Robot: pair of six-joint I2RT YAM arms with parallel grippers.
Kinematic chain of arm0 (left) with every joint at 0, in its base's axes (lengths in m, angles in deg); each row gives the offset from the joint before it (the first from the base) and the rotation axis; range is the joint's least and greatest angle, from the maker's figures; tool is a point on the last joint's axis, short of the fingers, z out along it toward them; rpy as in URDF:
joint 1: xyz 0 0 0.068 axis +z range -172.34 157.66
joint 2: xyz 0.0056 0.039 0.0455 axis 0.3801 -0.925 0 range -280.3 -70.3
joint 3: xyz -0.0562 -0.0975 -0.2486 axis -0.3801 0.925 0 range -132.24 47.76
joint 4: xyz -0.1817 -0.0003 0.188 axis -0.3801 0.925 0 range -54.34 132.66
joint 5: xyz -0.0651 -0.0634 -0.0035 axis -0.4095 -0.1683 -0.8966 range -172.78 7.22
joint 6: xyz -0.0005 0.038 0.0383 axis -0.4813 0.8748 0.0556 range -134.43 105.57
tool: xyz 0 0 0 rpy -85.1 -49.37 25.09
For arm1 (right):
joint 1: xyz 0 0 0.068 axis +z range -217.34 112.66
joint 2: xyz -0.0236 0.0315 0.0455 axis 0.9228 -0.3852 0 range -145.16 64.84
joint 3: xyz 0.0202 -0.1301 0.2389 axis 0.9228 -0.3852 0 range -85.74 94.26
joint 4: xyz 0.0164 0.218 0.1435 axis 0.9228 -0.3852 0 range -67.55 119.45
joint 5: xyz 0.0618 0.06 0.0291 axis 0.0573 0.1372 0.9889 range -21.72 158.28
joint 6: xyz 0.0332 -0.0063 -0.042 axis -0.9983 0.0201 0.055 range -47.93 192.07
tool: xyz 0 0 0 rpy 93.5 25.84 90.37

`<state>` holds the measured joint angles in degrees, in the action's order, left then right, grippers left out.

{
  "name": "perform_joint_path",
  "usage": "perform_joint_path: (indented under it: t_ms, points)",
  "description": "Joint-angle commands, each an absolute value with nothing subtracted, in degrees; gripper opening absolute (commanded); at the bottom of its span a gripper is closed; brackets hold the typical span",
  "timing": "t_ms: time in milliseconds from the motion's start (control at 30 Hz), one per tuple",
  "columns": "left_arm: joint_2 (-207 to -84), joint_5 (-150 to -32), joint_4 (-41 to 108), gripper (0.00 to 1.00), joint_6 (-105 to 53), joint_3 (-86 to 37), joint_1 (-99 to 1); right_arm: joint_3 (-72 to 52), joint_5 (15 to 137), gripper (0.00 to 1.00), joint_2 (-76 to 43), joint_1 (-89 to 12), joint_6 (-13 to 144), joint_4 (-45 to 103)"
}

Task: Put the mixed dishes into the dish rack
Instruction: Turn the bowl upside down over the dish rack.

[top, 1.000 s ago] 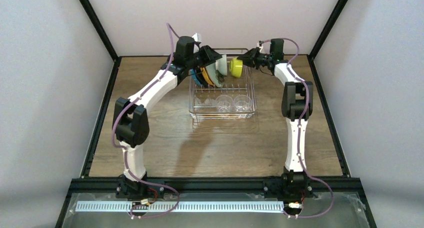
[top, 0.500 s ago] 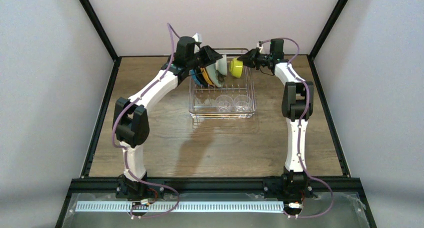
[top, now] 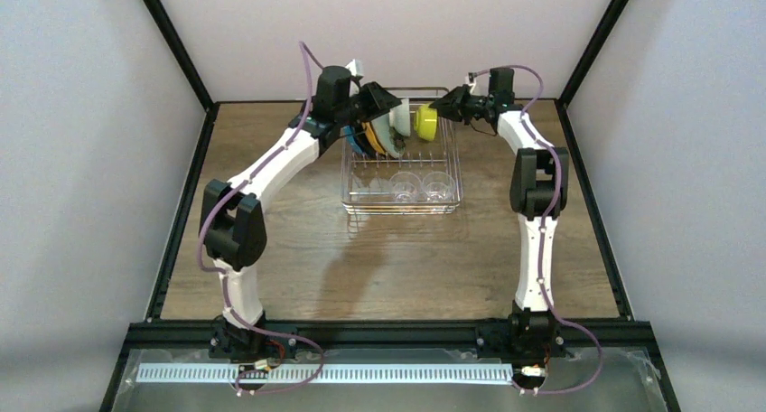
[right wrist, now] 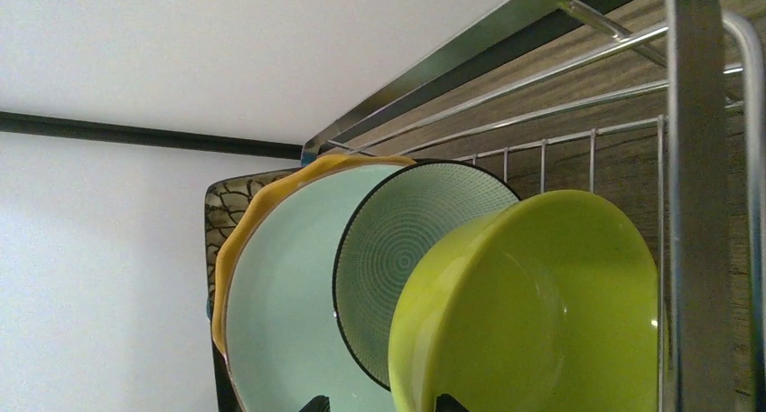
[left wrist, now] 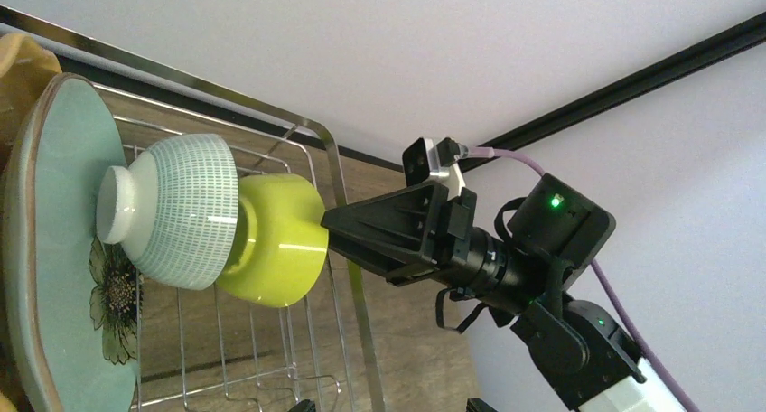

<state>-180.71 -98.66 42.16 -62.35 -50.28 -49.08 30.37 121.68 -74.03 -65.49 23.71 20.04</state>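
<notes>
Close together, right pincer (left wrist: 329, 221) (jaws apart), yellow-green bowl (right wrist: 542, 313), dish rack (right wrist: 695, 159) rim.

I see a plain yellow-green bowl (left wrist: 280, 249), a mint bowl (left wrist: 185, 209) finely white-lined, a pale green plate (left wrist: 54, 186) bearing a dark flower, and a silver dish rack (left wrist: 181, 78).
</notes>
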Motion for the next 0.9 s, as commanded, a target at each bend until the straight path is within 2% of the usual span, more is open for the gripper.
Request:
perform_joint_path:
  t_ms: [0, 867]
  points:
    - [-178.4, -98.3, 41.9, 0.96, -62.0, -48.7, -49.4, 32.4, 120.8, 0.68, -70.4, -66.3, 25.0, 18.8]
    - [-176.3, -96.8, 42.6, 0.96, -61.2, -47.8, -49.6, 32.3, 116.1, 0.69, -66.3, -67.3, 30.3, 12.1]
